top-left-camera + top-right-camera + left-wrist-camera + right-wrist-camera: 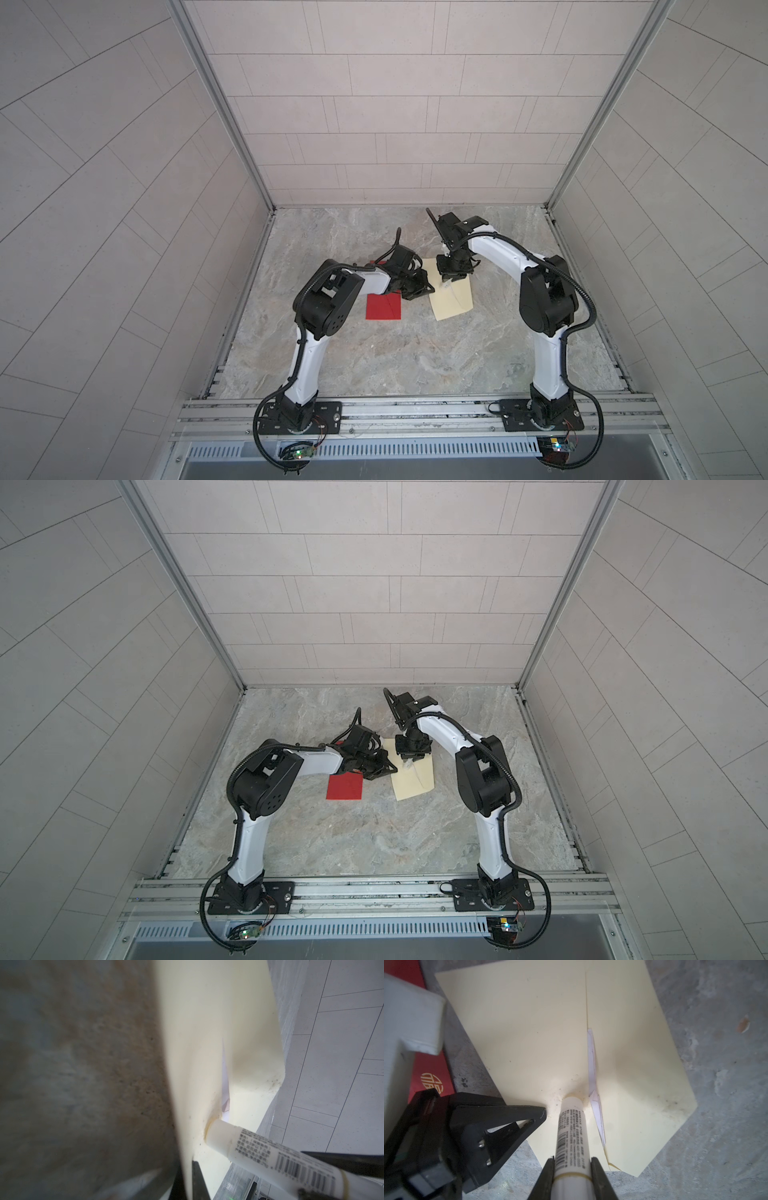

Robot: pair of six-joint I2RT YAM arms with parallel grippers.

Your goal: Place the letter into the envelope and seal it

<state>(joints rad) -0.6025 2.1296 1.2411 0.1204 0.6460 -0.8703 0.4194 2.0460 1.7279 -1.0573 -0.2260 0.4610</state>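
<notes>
Envelope (453, 301) is lying near the tabletop's (374, 357) middle, letter (592, 1068) showing inside. Left tool (429, 288) is clamping its edge; right tool (572, 1167) is gripping a glue stick (572, 1126), pressing its tip onto the envelope.

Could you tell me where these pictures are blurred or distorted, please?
Left wrist view: table and envelope are soft close to the lens; the glue stick barcode is sharper. Right wrist view: envelope sharp, glue stick blurring toward the lens. Both top views: wide-angle distortion stretches the side walls; light even, no glare.
</notes>
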